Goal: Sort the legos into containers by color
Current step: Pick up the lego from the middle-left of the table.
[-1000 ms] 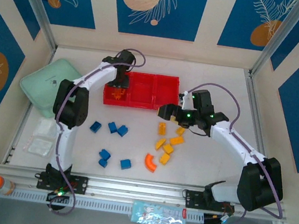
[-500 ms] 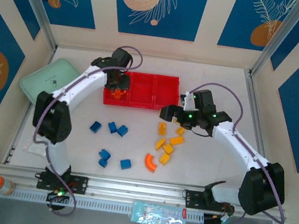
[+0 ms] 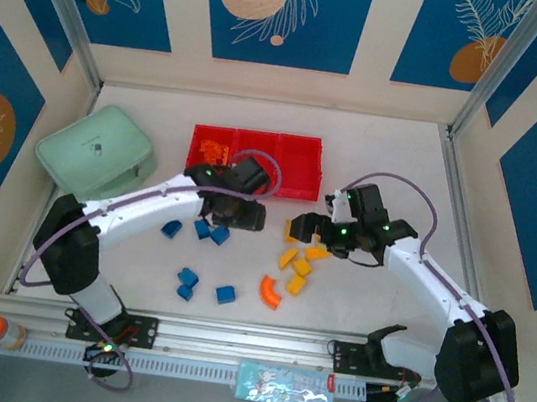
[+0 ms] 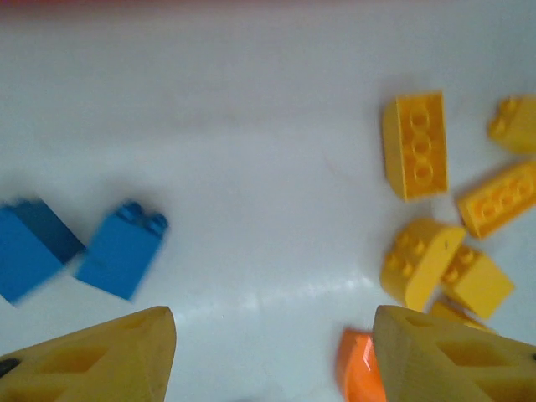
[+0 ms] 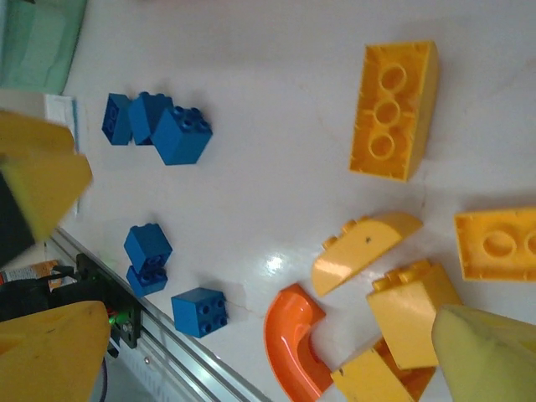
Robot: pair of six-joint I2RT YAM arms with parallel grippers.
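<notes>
On the table before the left gripper [image 4: 272, 322], open and empty, blue legos [image 4: 121, 251] lie left, yellow legos [image 4: 414, 146] right.

White arms [image 3: 142, 200], black joints, purple cables [image 3: 393, 177], yellow jaws.

White tabletop [image 3: 388, 143] inside cream walls [image 3: 379, 36] with blue leaf-and-circle prints [image 3: 277, 10], aluminium rail [image 3: 248, 340] along the near edge

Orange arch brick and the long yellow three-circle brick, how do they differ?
The orange arch brick is curved and smooth-faced; the long yellow brick is a straight block showing three circles. The arch is orange, the block yellow. Both lie loose on the white table.
</notes>
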